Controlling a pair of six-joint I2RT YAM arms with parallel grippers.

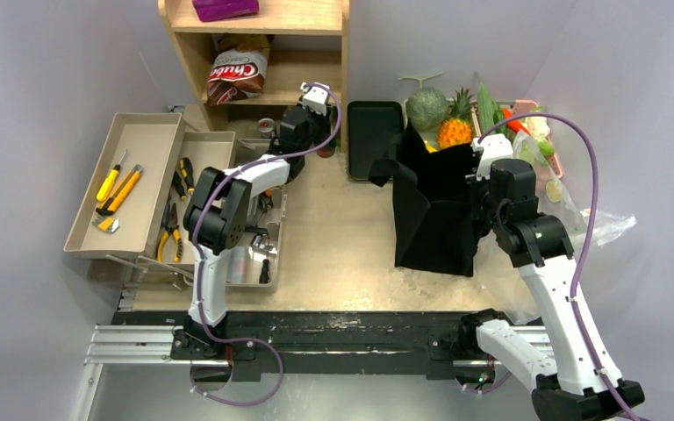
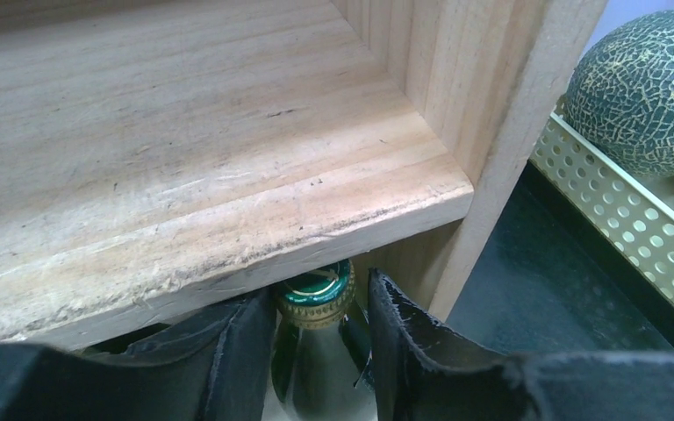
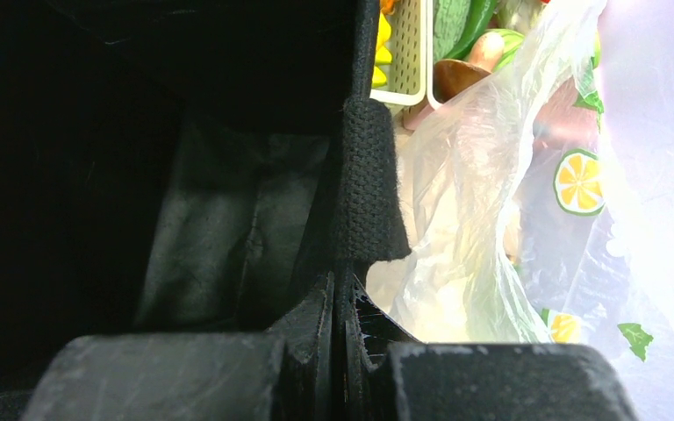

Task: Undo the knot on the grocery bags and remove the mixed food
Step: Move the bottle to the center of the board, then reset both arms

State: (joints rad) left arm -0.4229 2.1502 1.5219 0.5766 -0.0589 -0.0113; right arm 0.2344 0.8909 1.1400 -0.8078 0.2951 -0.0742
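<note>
My left gripper [image 1: 305, 118] reaches under the wooden shelf [image 1: 259, 53] and is partly open around the neck of a green bottle [image 2: 316, 360] with a green cap, just below the shelf board [image 2: 184, 175]. My right gripper [image 1: 484, 168] is shut on the right rim of the black cloth bag [image 1: 434, 210], which stands open. In the right wrist view the jaws [image 3: 344, 294] pinch the cloth just below a flat fabric patch. The see-through plastic bag [image 1: 584, 228] lies to the right and also shows in the right wrist view [image 3: 474, 219]. A melon [image 1: 426, 107], pineapple [image 1: 455, 130] and cucumber [image 1: 487, 105] sit behind the bag.
A chip packet [image 1: 239, 74] stands on the shelf. A flat black tray [image 1: 374, 139] lies between shelf and bag. Grey trays with yellow-handled tools [image 1: 127, 180] are at the left. A cream perforated basket [image 2: 614, 210] holds the melon [image 2: 645, 88].
</note>
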